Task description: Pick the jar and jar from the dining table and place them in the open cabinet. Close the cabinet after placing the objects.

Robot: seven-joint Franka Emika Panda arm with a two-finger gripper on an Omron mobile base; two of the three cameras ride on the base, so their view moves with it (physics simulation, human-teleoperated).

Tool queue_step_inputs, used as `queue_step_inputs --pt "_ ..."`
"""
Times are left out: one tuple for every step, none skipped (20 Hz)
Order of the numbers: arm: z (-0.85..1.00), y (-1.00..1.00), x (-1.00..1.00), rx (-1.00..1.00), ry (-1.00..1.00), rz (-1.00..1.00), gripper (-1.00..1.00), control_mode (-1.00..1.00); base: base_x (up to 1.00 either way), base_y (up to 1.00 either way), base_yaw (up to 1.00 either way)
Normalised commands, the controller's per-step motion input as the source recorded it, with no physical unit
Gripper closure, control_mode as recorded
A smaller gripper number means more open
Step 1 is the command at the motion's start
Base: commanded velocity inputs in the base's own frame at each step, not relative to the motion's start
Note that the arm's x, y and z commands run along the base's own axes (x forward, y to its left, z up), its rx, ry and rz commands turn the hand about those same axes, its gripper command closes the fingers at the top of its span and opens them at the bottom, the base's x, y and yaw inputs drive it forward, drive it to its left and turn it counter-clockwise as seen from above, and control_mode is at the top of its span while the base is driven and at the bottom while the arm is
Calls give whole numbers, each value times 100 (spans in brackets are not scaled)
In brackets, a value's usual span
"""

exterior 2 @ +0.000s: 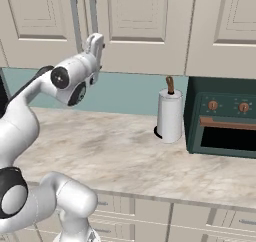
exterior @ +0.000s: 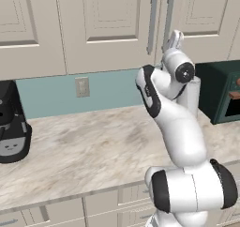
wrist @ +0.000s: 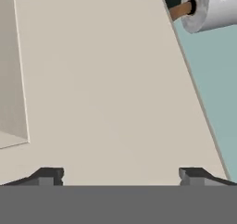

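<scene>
Hand view: jaws wide apart, empty, close against the beige cabinet (wrist: 102,79) door.

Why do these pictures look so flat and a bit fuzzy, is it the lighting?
Left base view: even light, soft blotchy shading on the counter, no glare. Right base view: the paper towel roll casts only a faint shadow. Hand view: the cabinet is a plain, featureless beige; the towel roll's edges look soft.
</scene>
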Motion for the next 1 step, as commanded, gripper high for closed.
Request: queue_step_inputs --pt "-9 -15 49 2 0 0 -100 -100 0 0 0"
